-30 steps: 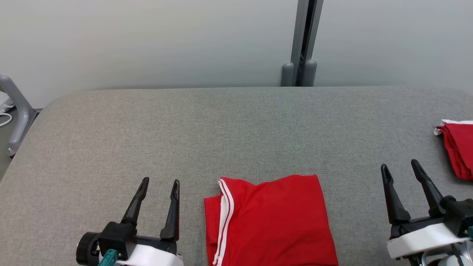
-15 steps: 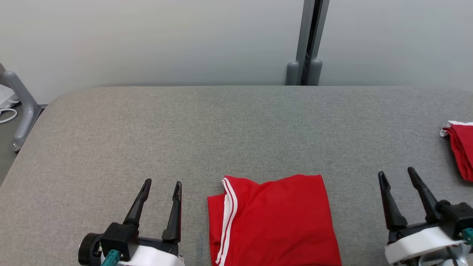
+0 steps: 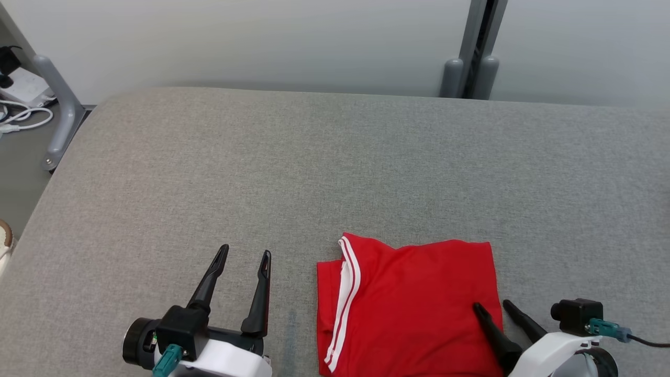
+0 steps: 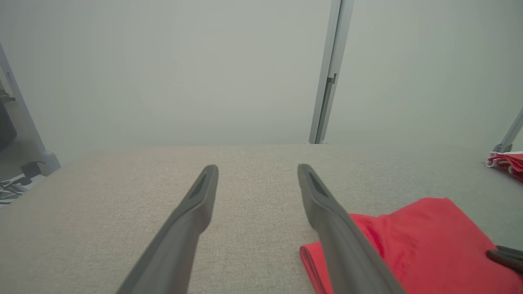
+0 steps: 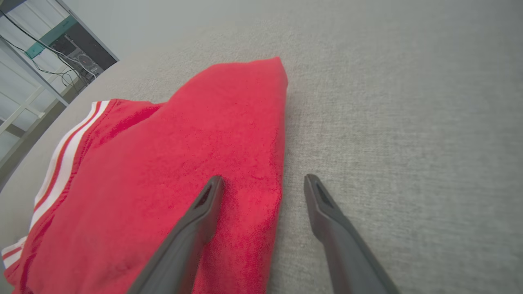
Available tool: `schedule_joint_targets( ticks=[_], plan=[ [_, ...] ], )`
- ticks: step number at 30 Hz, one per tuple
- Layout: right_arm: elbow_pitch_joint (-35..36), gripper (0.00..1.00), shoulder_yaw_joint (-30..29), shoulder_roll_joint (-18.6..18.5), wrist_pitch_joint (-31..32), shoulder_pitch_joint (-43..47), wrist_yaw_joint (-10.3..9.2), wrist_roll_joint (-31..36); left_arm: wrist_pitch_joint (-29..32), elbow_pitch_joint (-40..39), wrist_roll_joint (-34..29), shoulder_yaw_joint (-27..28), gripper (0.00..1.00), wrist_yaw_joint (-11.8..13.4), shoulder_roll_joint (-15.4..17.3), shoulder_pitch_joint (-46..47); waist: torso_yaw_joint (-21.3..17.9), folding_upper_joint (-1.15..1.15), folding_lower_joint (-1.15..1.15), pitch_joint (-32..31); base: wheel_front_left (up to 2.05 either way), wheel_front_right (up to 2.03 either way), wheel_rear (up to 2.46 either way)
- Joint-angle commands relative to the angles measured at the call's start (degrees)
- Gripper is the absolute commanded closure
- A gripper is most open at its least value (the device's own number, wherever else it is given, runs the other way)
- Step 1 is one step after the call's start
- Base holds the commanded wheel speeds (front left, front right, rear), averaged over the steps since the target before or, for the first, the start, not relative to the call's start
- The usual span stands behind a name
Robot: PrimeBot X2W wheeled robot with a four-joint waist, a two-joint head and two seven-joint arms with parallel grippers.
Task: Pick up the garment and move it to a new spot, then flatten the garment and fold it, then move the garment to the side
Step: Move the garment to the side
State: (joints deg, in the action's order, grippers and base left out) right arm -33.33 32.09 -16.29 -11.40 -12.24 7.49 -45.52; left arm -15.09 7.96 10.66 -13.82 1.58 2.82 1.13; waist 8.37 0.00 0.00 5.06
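garment: red, folded, at near side of grey table, broad surface beyond | left gripper: fingers apart, beside left edge | right gripper: fingers apart, straddling right edge

Grey fabric tabletop, upright post, floor cables.

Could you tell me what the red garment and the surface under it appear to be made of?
Garment: soft matte knit, likely jersey or polyester; it shows a fine nap, limp folds and white striped trim. Surface: grey woven upholstery-like cloth, matte, with a visible heathered weave; what lies beneath is hidden.
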Motion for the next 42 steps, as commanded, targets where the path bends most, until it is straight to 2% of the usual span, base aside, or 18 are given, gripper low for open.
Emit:
schedule_joint_targets(
  ticks=[1, 8, 9, 10, 11, 16, 18, 22, 26, 36, 42],
  plan=[
    [-0.8, 0.00, 2.0, -1.1, 0.8, -1.4, 0.00, -2.6, 0.0, 0.1, 0.0, 0.0, 0.00, -0.1, 0.2, 0.8, 0.6, 0.00, 0.00, 0.3, 0.00, 0.00, 0.00],
    [-2.1, 0.00, 8.4, -1.4, 2.6, -3.8, 0.00, -8.4, 0.0, 0.3, 0.1, -0.3, 0.00, -0.1, 0.2, 0.7, 1.5, 0.00, 0.00, 0.0, 0.00, 0.00, 0.00],
    [-2.4, 0.95, 11.0, -2.0, 2.4, -4.7, 0.00, -9.8, 0.0, 0.4, 0.1, -0.4, 0.00, -0.1, 0.2, 0.4, 1.6, 0.00, 0.00, -0.2, 0.00, 0.00, 0.00],
    [-2.9, 1.00, 12.8, -2.7, 0.6, -5.8, 0.00, -10.3, 0.0, 0.3, 0.0, -0.4, 0.00, 0.0, 0.2, 0.3, 1.6, 0.00, 0.00, -0.4, 0.00, 0.00, 0.00],
    [-4.3, 1.00, 15.0, -4.3, -1.7, -7.7, -0.01, -10.1, 0.0, 0.2, -0.4, -0.3, 0.00, 0.1, 0.2, 0.0, 1.0, 0.00, 0.00, -0.7, 0.00, 0.00, 0.00],
    [-5.8, 1.00, 17.7, -6.3, -3.0, -10.4, -0.01, -7.7, 0.0, -0.1, -0.7, -0.6, 0.00, 0.0, 0.2, 0.6, -0.5, 0.00, 0.00, -0.4, 0.00, 0.00, 0.00],
    [-6.6, 1.00, 19.2, -8.1, -3.4, -12.8, -0.01, -5.4, 0.0, -0.5, -0.9, -1.1, 0.00, -0.2, 0.2, 1.3, -1.9, 0.00, 0.00, 0.3, 0.00, 0.00, 0.00],
    [-7.5, 1.00, 21.3, -12.9, -3.6, -18.9, -0.02, -0.2, 0.0, -1.4, -1.3, -2.5, 0.00, -0.4, 0.2, 3.5, -5.1, 0.00, 0.00, 3.4, 0.00, 0.00, 0.00],
    [-6.1, 1.00, 21.7, -20.4, -3.9, -27.1, -0.02, 4.9, 0.0, -1.8, -2.3, -6.2, 0.00, -1.3, 0.2, 8.8, -8.8, 0.00, 0.00, 9.0, 0.00, 0.00, 0.00],
    [-1.9, 1.00, 17.1, -33.1, -3.9, -37.6, -0.01, 8.3, 0.0, -1.7, -4.1, -12.9, 0.00, -2.9, 0.3, 19.9, -14.0, 0.00, 0.00, 21.2, 0.00, 0.00, 0.00],
    [-1.5, 1.00, 11.8, -38.6, -3.9, -40.7, -0.01, 8.2, 0.0, -0.9, -4.8, -14.4, 0.00, -3.4, 0.3, 24.8, -15.6, 0.00, 0.00, 27.2, 0.00, 0.00, 0.00]
  ],
)
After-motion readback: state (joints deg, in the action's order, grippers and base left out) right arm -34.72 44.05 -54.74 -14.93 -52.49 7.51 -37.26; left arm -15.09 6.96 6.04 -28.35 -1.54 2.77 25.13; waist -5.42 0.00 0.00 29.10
